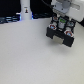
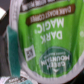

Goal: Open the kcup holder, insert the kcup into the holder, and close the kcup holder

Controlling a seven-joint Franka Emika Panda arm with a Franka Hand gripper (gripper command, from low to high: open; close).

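Wrist view: green foil lid of small white kcup [image 2: 50,42] fills the frame, rim cropped. Jaws' state cannot be told. Exterior: gripper [image 1: 61,26] low over bare pale surface [image 1: 30,55], blurred; kcup's green lid seen between its fingers.

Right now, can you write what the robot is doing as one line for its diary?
gripper: over bare pale surface | small green-topped kcup: fills wrist view | grip: unclear | tall white bottle-shaped thing: apart, exterior view's left
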